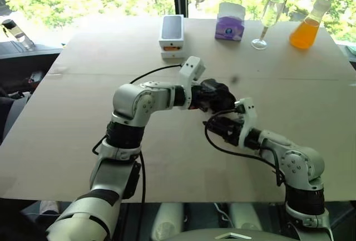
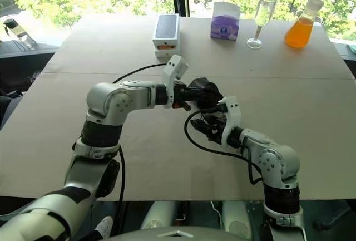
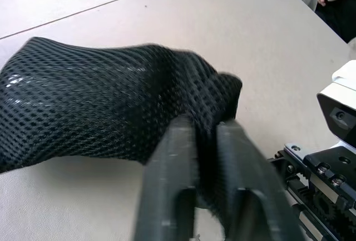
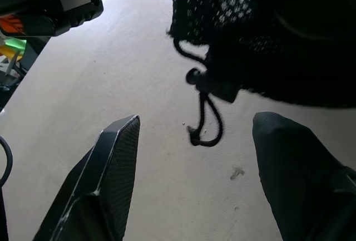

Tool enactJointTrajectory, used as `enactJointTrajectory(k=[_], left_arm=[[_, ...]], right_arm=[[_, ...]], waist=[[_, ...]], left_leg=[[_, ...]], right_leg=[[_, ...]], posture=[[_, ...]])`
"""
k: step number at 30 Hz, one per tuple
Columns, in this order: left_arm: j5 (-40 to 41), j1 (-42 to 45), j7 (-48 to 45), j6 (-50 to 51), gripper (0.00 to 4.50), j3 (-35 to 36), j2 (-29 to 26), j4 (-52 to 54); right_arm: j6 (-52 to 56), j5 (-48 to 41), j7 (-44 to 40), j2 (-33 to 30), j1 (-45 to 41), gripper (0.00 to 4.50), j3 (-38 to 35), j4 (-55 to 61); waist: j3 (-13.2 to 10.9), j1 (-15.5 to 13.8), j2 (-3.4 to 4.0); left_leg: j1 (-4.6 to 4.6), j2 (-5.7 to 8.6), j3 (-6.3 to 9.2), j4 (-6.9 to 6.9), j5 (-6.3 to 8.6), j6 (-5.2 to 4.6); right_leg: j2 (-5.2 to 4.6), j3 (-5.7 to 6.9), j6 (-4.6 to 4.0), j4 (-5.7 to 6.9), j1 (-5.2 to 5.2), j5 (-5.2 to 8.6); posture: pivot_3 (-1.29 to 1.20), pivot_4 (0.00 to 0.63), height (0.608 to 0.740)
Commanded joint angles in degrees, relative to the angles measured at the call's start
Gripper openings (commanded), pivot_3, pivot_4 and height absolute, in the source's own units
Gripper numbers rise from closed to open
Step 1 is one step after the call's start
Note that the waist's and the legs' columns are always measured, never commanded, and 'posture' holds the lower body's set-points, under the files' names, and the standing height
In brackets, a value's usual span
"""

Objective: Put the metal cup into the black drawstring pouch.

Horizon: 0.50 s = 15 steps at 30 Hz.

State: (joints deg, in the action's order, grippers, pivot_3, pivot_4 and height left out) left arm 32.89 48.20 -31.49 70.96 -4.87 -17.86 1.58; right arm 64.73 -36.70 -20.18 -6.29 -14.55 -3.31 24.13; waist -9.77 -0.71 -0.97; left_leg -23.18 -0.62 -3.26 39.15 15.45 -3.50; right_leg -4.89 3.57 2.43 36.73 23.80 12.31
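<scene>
Pale tabletop by a sunlit window, both arms meeting at mid-table

The left gripper (image 3: 207, 157) is pinching a fold of the black drawstring pouch (image 3: 105, 113), which is bulging over the table (image 1: 83, 113); its cord (image 4: 204, 119) is dangling in front of the right gripper (image 4: 194, 157), whose fingers are standing wide apart and empty just beside it. I can't make out the metal cup

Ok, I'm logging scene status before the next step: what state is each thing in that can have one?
Black mesh drawstring pouch: lifted, pinched at one end, cord dangling.
Left end effector: shut on the pouch's fabric.
Right end effector: open, empty.
Clear stemmed wine glass: upright, looks empty.
Clear conical flask: upright, partly filled with orange liquid.
</scene>
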Motion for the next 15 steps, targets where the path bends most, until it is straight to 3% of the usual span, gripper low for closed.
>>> enactJointTrajectory(k=[1,5,8,11,15], left_arm=[[4.2,2.3,-0.7,4.8,1.69,6.3,-1.1,1.0],[6.5,1.0,-2.7,7.5,1.69,8.9,-4.5,2.5],[7.5,-3.2,-7.6,0.0,1.69,10.9,-8.7,6.7],[7.7,-10.5,-16.1,-10.8,1.69,12.9,-13.0,12.0],[10.5,-20.1,-33.6,-18.9,1.69,14.9,-24.1,14.8]], right_arm=[[-1.1,-1.5,0.0,-0.6,0.4,3.24,-0.6,1.5],[-1.7,-1.6,-0.1,-1.0,1.2,3.24,-0.1,1.1],[-2.1,-1.8,0.2,-0.8,1.8,3.24,0.2,0.7],[-2.6,-2.0,0.5,-0.6,2.5,3.24,0.1,0.5],[-1.9,-4.6,1.7,1.1,3.7,3.24,-2.2,1.2]], waist=[[0.0,0.1,0.0],[0.0,0.3,0.0],[0.0,0.9,0.01],[0.0,1.5,0.03],[0.0,1.6,0.1]], left_leg=[[-0.02,0.0,0.0,0.0,0.0,0.0],[-0.06,0.0,0.0,0.0,0.0,0.0],[-0.06,-0.01,-0.02,-0.01,0.0,0.01],[-0.07,-0.03,-0.04,-0.03,0.0,0.01],[-0.23,-0.08,-0.15,-0.07,-0.02,0.05]], right_leg=[[0.0,0.0,0.0,0.0,0.01,0.0],[0.02,-0.01,0.0,0.02,0.09,0.0],[0.02,-0.03,0.0,0.02,0.11,0.0],[-0.01,-0.06,-0.01,0.0,0.13,0.0],[0.0,-0.14,-0.03,0.06,0.44,0.0]], posture=[[0.0,0.15,0.737],[0.0,0.15,0.737],[0.0,0.15,0.737],[0.0,0.15,0.737],[0.0,0.15,0.737]])
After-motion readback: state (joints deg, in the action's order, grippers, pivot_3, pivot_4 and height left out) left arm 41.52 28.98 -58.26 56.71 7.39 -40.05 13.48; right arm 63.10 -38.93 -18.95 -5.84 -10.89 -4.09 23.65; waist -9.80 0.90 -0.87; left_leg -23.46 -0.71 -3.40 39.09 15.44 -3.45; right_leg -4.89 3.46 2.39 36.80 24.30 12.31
